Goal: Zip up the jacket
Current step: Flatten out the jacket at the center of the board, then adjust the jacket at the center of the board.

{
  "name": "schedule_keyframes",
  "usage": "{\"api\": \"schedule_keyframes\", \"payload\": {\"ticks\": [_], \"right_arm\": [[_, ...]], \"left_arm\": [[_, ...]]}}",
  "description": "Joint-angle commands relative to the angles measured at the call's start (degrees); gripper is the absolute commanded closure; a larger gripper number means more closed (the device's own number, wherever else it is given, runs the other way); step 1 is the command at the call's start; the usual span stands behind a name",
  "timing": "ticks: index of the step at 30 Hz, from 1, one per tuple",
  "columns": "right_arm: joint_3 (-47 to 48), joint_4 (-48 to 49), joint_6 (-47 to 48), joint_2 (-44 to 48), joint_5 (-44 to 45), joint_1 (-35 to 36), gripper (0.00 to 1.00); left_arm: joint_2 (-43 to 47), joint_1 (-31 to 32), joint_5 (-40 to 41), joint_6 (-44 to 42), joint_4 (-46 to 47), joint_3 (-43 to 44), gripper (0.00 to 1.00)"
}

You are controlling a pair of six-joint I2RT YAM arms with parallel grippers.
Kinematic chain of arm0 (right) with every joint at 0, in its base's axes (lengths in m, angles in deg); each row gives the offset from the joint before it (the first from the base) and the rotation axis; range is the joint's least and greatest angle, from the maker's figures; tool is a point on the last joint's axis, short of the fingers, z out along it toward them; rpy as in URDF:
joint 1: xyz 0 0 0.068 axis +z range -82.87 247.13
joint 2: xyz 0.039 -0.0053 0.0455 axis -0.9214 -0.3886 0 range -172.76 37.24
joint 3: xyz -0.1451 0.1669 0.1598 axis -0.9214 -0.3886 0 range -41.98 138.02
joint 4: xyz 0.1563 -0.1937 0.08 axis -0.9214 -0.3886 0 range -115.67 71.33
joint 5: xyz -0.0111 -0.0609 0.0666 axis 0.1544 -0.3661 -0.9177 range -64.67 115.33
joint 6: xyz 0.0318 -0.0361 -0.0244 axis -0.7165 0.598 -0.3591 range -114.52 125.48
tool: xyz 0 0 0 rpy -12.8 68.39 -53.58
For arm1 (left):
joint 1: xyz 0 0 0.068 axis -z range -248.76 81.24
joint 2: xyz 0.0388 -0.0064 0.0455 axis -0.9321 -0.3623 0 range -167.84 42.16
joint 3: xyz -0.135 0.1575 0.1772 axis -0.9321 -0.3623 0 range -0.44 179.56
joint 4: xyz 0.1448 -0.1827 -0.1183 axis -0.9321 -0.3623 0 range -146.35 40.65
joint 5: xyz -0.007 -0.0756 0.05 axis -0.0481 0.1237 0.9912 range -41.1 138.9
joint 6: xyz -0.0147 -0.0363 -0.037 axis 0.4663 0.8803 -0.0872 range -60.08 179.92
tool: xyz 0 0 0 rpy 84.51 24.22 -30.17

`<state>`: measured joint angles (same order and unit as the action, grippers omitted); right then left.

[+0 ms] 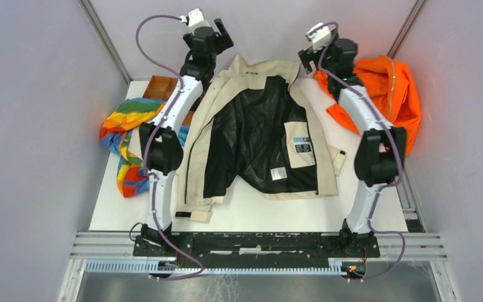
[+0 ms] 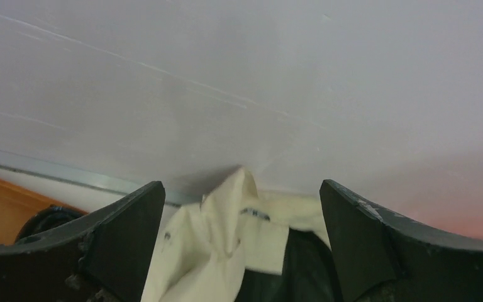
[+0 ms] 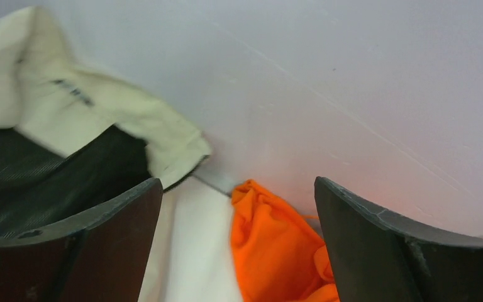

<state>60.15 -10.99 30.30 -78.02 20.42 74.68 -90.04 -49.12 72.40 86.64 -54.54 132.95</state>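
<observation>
At the far left of the white surface (image 1: 277,211) a rainbow-striped cloth (image 1: 122,135) is seen crumpled, partly hanging over the edge, and a wooden box (image 1: 158,87) is set just beyond it. The left fingers (image 2: 119,233) are held wide apart with nothing between them, raised near the back wall just left of the collar. The jacket (image 1: 258,132) is spread in the middle of the surface, lying open with its black lining turned up and its two beige front panels parted, so the zipper is not joined; the collar is pushed up against the back wall. The right fingers (image 3: 377,245) are likewise spread with nothing gripped, just right of the collar. A bright orange garment (image 1: 390,94) is heaped at the far right corner, beside the jacket
</observation>
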Motion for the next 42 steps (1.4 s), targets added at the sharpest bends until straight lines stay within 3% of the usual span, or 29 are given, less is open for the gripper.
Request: {"api": "schedule_keyframes", "payload": {"ticks": [1,5,9,14,19,25,32,42], "right_arm": [[-8.65,-4.69,-3.78,15.35,-31.13,-4.71,0.02],[-19.18,-10.69,-6.52,24.96,-49.84,-8.85,0.02],[-33.23,-13.08,-7.61,35.25,-58.62,-12.77,0.02],[-45.81,-23.47,2.2,45.15,-58.79,-15.02,0.02],[-54.05,-29.86,5.46,52.21,-57.05,-15.02,0.02],[-61.58,-28.34,2.95,59.05,-55.21,-15.47,0.02],[-66.62,-21.31,-4.29,61.8,-57.47,-18.14,0.02],[-72.15,-16.22,-6.55,64.02,-58.45,-18.16,0.02]], "left_arm": [[20.62,-0.56,-15.9,-9.44,-2.28,-15.16,0.0],[36.64,-2.29,-29.12,-8.09,-5.25,-35.83,0.0],[54.45,-3.17,-33.85,-5.14,-8.38,-57.7,0.0],[76.41,-3.33,-32.28,2.24,-14.08,-78.36,0.03],[87.66,-3.3,-26.77,4.39,-28.53,-85.9,0.08],[87.31,-3.29,-26.19,3.6,-33.71,-90.27,0.1],[77.85,-3.36,-24.99,2.96,-29.0,-93.0,0.07],[70.07,-4.87,-21.09,-0.64,-25.45,-93.61,0.05]]}}
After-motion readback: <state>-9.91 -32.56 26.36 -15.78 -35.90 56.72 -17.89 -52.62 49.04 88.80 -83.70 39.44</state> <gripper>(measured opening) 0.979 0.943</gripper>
